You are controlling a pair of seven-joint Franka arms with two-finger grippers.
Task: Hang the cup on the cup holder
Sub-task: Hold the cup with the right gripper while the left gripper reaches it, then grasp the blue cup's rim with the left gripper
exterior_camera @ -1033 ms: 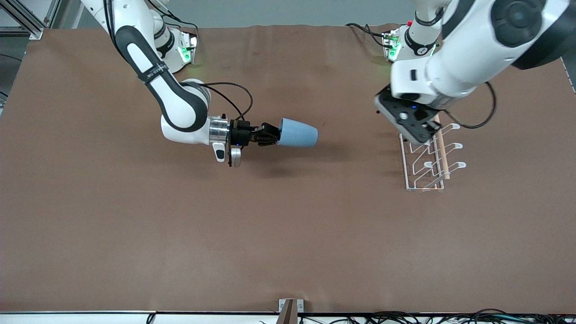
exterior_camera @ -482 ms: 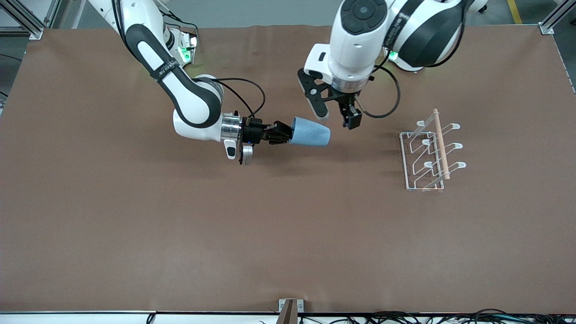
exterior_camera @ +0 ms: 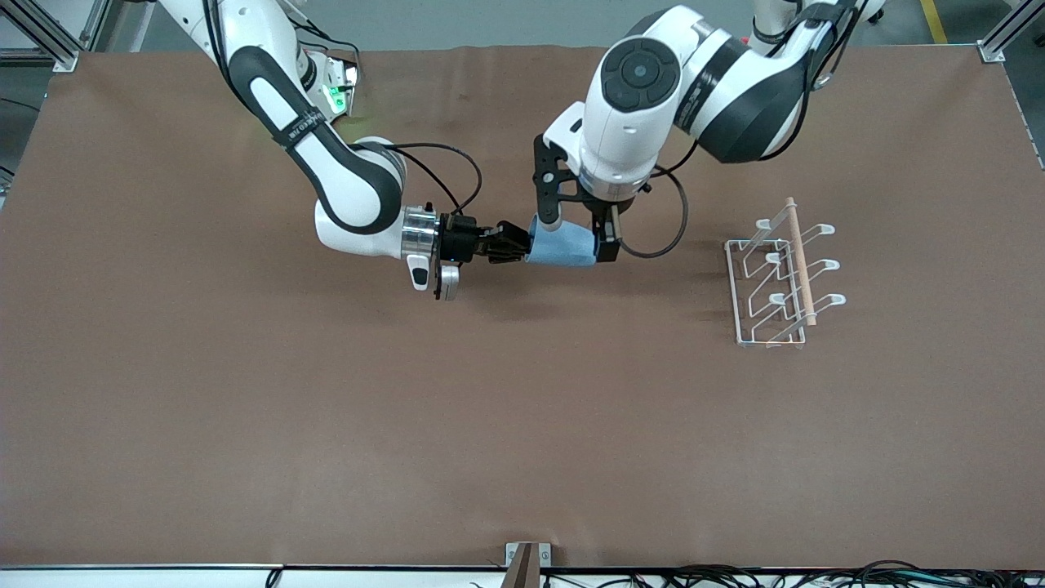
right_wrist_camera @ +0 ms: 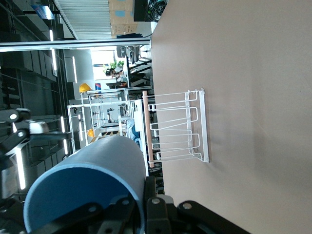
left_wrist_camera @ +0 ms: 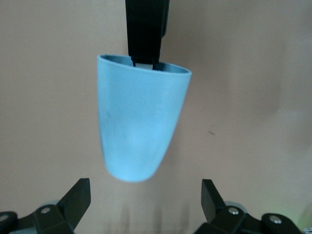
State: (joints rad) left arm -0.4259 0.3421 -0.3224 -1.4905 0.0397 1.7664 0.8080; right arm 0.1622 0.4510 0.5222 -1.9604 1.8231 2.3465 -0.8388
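Evidently a hand-over is underway in the upper middle of the front view. The right gripper (exterior_camera: 513, 243) is clenched on the rim of the light blue cup (exterior_camera: 563, 246), holding it on its side above the table. The left gripper (exterior_camera: 576, 238) is just above the cup's body with its fingers (exterior_camera: 546, 219) spread and not yet touching.

The main risk, as I judge it, is timing. If the right gripper lets go before the left has closed, the cup drops and rolls on the table. The cup is smooth and tapered, so a grip near its narrow closed end could squeeze it out of the pads. A skewed grip would also leave the mouth badly angled for the prongs of the white wire cup holder (exterior_camera: 771, 287). That rack stands well apart, at the same height in the frame, toward the left arm's end of the table.

Along the bottom edge of the front view are a small metal bracket (exterior_camera: 526, 558) and some cables (exterior_camera: 735, 576). The brown table (exterior_camera: 408, 425) is matte, with faint creases. The right wrist view shows a workshop, with shelving (right_wrist_camera: 105, 122), ceiling lights and yellow helmets (right_wrist_camera: 85, 87).
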